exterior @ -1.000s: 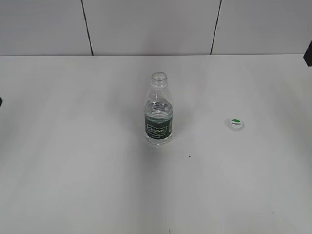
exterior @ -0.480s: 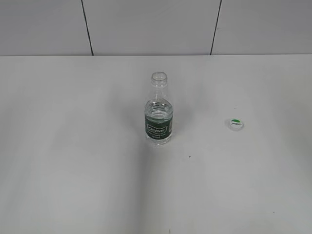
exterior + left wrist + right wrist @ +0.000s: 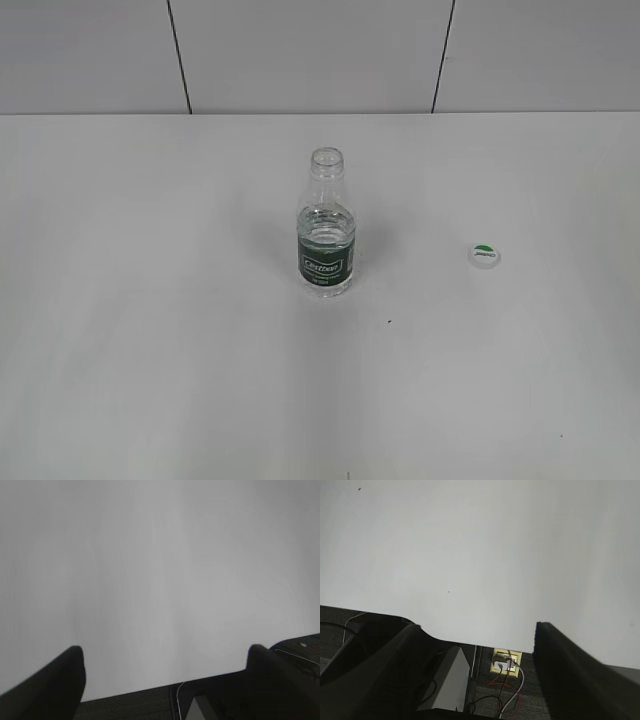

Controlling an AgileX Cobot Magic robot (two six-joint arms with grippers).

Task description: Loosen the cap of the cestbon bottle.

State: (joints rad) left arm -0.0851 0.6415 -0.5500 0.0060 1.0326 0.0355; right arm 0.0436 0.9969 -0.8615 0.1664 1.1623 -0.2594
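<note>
The cestbon bottle stands upright in the middle of the white table, its neck open with no cap on it. The cap lies on the table to the right of the bottle, green half-circle up. Neither arm shows in the exterior view. In the left wrist view my left gripper is open and empty over the table's front edge. In the right wrist view my right gripper is open and empty, also at the table's front edge. Neither wrist view shows the bottle or the cap.
A grey panelled wall stands behind the table. Below the table's edge the right wrist view shows a wall socket with cables and a grey box on the floor.
The dark arm parts at the left and right edges of the exterior view have gone out of sight. The bottle and cap have not moved.
</note>
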